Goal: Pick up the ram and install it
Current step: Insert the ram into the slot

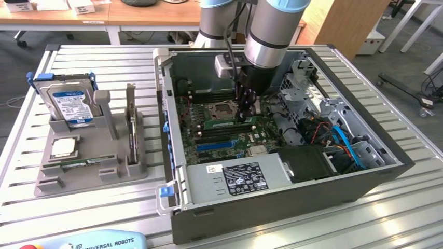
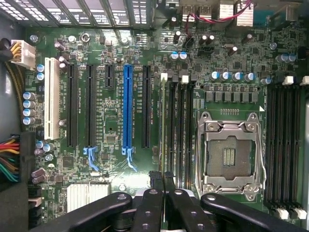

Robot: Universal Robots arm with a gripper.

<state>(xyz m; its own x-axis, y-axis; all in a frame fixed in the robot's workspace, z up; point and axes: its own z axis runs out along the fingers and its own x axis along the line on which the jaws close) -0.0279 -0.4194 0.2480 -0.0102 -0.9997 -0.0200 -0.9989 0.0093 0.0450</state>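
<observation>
In the open grey metal computer case (image 1: 277, 220) the thin green ram (image 1: 221, 124) is slotted; the fingers of the gripper (image 2: 162, 177) are closed.

One hard drive (image 1: 68, 101), one processor chip (image 1: 64, 147), one open computer case (image 1: 277, 218), one CPU socket (image 2: 231, 154), one blue expansion slot (image 2: 127, 113), two ram sticks (image 1: 130, 124) (possibly a third, unclear).

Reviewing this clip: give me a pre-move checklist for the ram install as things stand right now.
1. Grip: the gripper is shut on the ram: ok.
2. The ram runs parallel to the memory slots beside the processor socket: ok.
3. Ram pressed fully home, latches closed: cannot tell.
4. Neighbouring slots empty: ok.
5. The second ram lies in the grey tray, clear of the arm: ok.
</observation>
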